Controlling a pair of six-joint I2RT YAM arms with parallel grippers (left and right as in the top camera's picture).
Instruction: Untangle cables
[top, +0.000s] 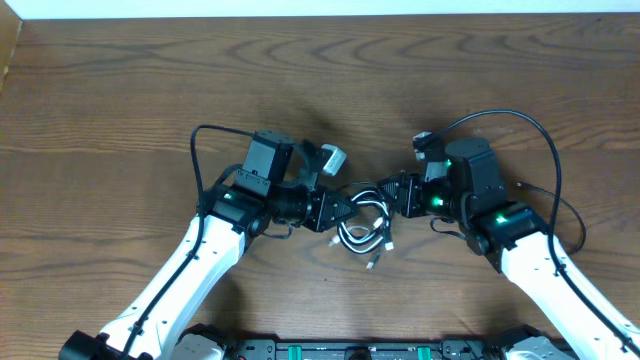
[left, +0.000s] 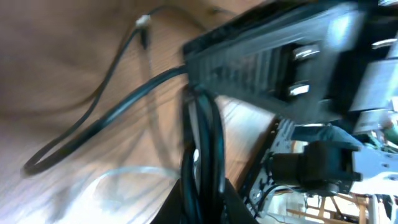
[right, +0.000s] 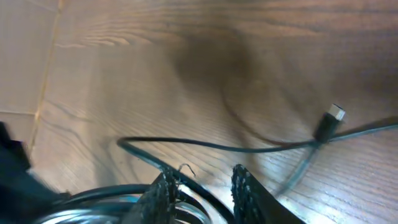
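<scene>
Brown wood-grain table. Tangle of cables sits between the two jaw sets. Jaws of the left gripper clamped on black strands; its wrist view is blurred, fingertips cut off at the frame bottom. Jaws of the right gripper stand apart, one black strand crossing the gap. A plug lies well beyond them.

Your work surface is a table of dark brown wood with a pronounced wavy grain; it fills nearly the whole overhead view. Along its far side you have a narrow white strip; wall or floor cannot be told. A paler wooden edge shows at the far left corner. The right wrist view shows soft glare on the wood.
</scene>
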